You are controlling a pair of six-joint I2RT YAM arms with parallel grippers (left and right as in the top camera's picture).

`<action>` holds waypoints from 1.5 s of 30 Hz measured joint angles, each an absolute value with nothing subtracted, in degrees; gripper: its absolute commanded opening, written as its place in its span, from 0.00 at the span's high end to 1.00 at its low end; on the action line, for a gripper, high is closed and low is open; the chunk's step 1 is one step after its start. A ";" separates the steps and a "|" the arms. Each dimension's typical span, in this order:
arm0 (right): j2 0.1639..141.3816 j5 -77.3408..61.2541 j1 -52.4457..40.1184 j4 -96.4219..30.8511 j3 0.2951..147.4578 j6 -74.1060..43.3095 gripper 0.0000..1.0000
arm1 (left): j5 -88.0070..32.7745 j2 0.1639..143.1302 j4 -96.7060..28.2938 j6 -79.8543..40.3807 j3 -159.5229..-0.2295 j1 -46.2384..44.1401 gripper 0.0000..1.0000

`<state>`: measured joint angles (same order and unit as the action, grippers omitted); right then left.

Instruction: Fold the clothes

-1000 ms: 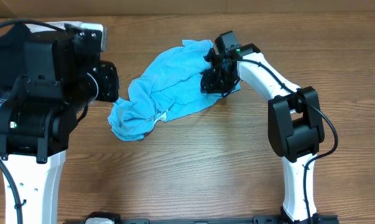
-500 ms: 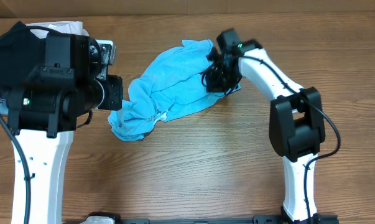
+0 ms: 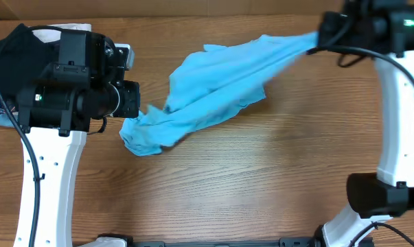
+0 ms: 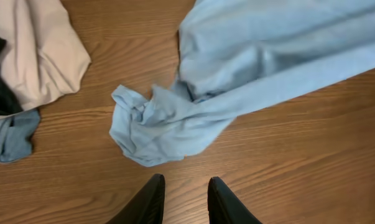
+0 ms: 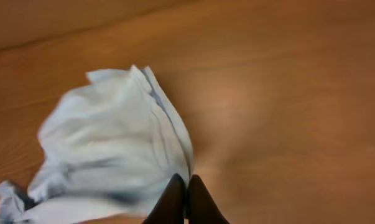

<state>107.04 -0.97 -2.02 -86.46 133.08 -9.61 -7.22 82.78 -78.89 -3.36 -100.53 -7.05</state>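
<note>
Sky-blue cotton T-shirt is pulled taut in clenched right gripper for spreading; bunched end must be taken by empty, parted left gripper.

The right wrist view is motion-blurred: the T-shirt shows pale and blurred, with its folds still visible, its print unreadable. The lower edge cuts off the 2 fingers of the right gripper. In the left wrist view the left gripper is cropped below, and the beige trousers and denim run off the left edge. Overhead, the left arm covers most of a black garment.
</note>
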 measured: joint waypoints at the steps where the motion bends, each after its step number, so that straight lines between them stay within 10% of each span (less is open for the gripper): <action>1: 107.20 -0.49 -1.19 -87.39 133.08 -9.74 0.96 | -7.86 82.89 -78.91 -3.40 -100.42 -7.05 0.69; 26: 110.56 13.80 5.54 -94.35 132.07 -14.52 0.96 | -11.57 99.37 -66.17 -4.40 -85.36 -13.32 0.37; 45: 110.54 13.76 5.54 -94.50 132.07 -14.70 0.96 | -14.35 113.73 -63.99 -4.10 -85.03 -13.85 0.47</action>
<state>110.54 13.76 5.54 -94.50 132.07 -14.70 -14.35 113.73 -63.99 -4.10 -85.03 -13.85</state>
